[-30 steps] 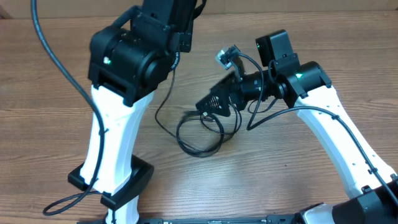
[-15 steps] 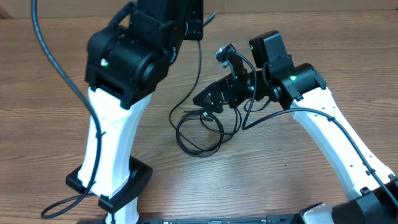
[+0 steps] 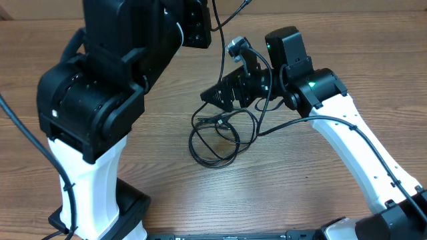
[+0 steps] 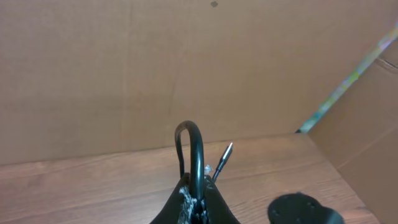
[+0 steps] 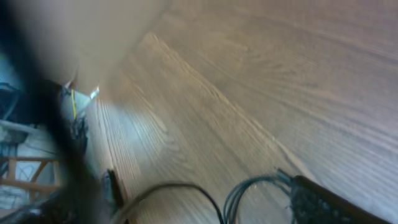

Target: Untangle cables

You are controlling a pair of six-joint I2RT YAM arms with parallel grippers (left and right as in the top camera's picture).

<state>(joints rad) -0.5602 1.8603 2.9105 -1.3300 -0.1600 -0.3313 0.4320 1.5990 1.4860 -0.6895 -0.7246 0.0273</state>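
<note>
The cables [image 3: 215, 137] lie as loose black loops on the wooden table, below the right gripper. One strand [image 3: 222, 60] rises steeply from the loops toward the raised left arm. My left gripper [image 4: 198, 204] is shut on a bent loop of cable [image 4: 198, 155], held high above the table, with a small plug end [image 4: 224, 157] beside it. In the overhead view this gripper is hidden by its own arm. My right gripper [image 3: 212, 98] hovers above the loops' top edge. In the blurred right wrist view several strands [image 5: 258, 186] run into its finger [image 5: 326, 202].
The left arm's black body [image 3: 107, 87] fills the overhead view's left side. The right arm [image 3: 347, 127] reaches in from the lower right. A cardboard wall [image 4: 155, 68] stands behind the table. The right arm's own thick wire [image 3: 293, 123] hangs beside the loops.
The left arm has risen toward the camera, drawing one strand up and straighter. The right gripper has moved up and left, but the loops have stayed in place.
</note>
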